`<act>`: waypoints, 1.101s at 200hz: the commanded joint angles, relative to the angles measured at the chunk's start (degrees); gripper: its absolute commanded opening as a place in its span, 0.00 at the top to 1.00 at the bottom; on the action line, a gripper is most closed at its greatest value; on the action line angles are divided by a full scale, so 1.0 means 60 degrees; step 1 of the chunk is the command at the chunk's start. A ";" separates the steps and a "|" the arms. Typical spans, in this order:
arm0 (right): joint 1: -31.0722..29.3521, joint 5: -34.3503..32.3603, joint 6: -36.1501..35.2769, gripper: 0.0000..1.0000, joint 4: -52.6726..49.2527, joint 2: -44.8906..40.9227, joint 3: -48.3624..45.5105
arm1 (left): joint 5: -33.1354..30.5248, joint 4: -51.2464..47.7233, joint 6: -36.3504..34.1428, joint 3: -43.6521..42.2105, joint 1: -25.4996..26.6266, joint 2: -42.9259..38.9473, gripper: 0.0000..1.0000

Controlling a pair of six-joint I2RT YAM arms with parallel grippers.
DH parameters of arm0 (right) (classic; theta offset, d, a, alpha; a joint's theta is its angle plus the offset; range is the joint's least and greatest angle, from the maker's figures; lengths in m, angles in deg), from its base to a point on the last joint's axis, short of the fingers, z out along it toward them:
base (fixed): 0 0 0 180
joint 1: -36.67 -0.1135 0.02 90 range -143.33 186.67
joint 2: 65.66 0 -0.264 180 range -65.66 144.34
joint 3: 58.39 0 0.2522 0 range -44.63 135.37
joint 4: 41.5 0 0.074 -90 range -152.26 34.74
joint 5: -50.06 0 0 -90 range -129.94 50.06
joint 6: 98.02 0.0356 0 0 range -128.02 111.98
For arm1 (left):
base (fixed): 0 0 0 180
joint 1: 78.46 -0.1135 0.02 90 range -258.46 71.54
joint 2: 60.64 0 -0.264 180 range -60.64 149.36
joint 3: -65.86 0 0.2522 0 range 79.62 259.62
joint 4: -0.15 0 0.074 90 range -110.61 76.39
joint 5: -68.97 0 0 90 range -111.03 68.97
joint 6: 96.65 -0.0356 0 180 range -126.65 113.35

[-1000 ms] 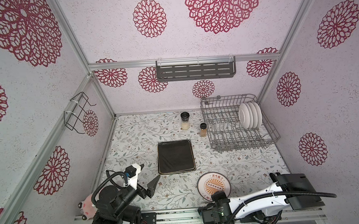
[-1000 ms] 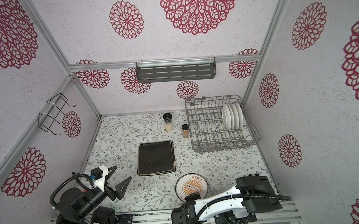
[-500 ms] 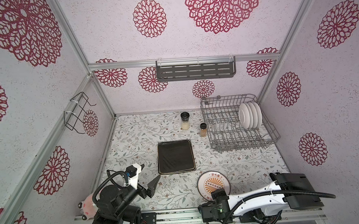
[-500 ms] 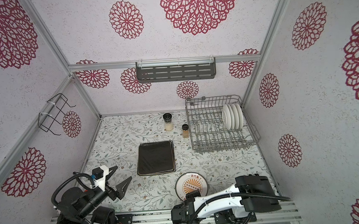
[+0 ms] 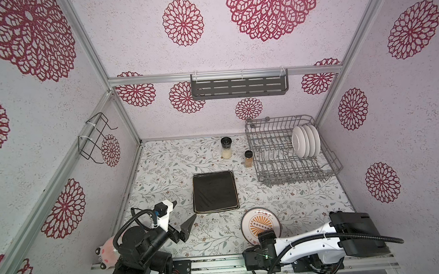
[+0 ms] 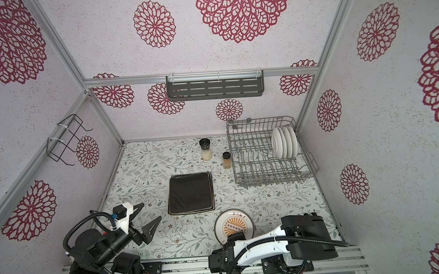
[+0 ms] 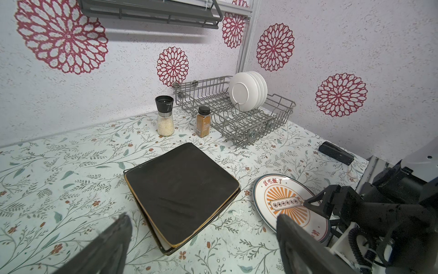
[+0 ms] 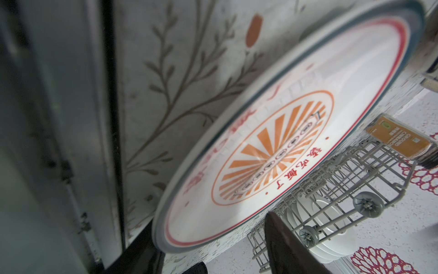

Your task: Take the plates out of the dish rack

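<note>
1. Over the last second the right gripper (image 8: 211, 244) let its jaws come apart. They sat open either side of the near rim of the sunburst plate (image 5: 260, 222), and as far as I could tell they weren't pinching it anymore.
2. That plate was lying flat on the table, near side and a bit right of centre, so I'd call that drop-off basically done. Nothing else had moved.
3. The left gripper (image 5: 185, 209) hung at the near left with its jaws wide apart and nothing in them.
4. The square plates (image 5: 214, 192) were stacked mid-table with a black one on top.
5. Four white plates (image 5: 306, 140) stood upright at the right end of the dish rack (image 5: 294, 177), far right, so there was plenty left to unload.
6. Hard to see:
   - The right fingertips were tucked under the wrist in both top views.
   - The right wrist view was blurry up close.
   - I couldn't count the square stack.
   - The rack plates only showed plain white backs.
</note>
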 commanded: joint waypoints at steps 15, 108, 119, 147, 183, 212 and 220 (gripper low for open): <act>0.0087 -0.0068 0.0002 0.29 -0.0211 -0.0005 0.0189 | 0.0089 0.0181 -0.0270 -0.0072 0.0065 0.0039 0.03; 0.0200 -0.0498 -0.0254 0.01 -0.0124 -0.1774 0.0543 | 0.0038 0.0196 -0.0253 -0.0071 0.0080 0.0297 0.03; 0.0183 -0.0533 -0.0344 0.01 -0.0069 -0.1960 0.0651 | 0.0030 0.0210 -0.0257 -0.0083 0.0080 0.0352 0.03; 0.0218 -0.0799 -0.0481 0.01 0.0108 -0.2371 0.0905 | -0.0058 0.0225 -0.0257 -0.0087 0.0073 0.0473 0.03; 0.0374 -0.0782 -0.0696 0.01 0.0374 -0.3139 0.1053 | -0.0043 0.0239 -0.0231 -0.0086 0.0080 0.0670 0.03; 0.0945 -0.1570 -0.0602 0.01 0.0534 -0.3755 0.1228 | -0.0072 0.0239 -0.0235 -0.0080 0.0080 0.0720 0.03; 0.1205 -0.2137 -0.0611 0.01 0.0734 -0.4057 0.1302 | -0.0094 0.0240 -0.0229 -0.0087 0.0080 0.0733 0.03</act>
